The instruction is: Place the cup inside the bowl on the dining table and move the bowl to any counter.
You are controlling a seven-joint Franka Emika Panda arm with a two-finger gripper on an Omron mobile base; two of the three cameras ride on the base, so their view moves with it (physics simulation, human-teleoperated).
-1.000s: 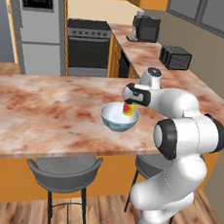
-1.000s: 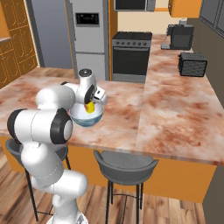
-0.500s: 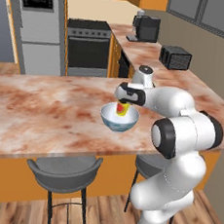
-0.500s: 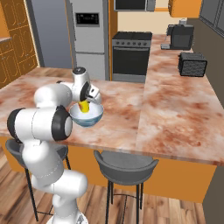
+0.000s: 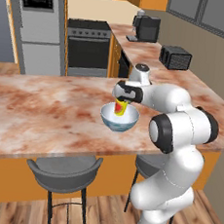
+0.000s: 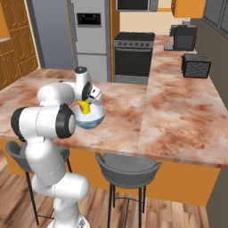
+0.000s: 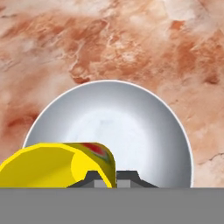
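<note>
The pale blue-white bowl (image 5: 119,118) (image 6: 90,117) (image 7: 127,131) rests on the marbled dining table (image 5: 40,111) (image 6: 133,107) near its front edge. The small yellow cup (image 5: 120,107) (image 6: 84,107) (image 7: 57,168), with its red mark showing, hangs tilted just over the bowl's inside. My gripper (image 5: 122,98) (image 6: 88,100) (image 7: 111,178) is shut on the cup's rim and points down over the bowl. In the hand view the cup is tilted, mouth up, at the lower left, above the bowl's near edge.
Two grey stools (image 5: 64,170) (image 6: 127,169) stand at the table's front. A counter (image 5: 154,55) (image 6: 178,80) runs back on the right with a black toaster (image 5: 175,57) (image 6: 196,65) and a coffee machine (image 5: 145,28) (image 6: 181,37). Oven and fridge stand behind.
The gripper has carried the cup a little left over the bowl's inside. The bowl has stayed put.
</note>
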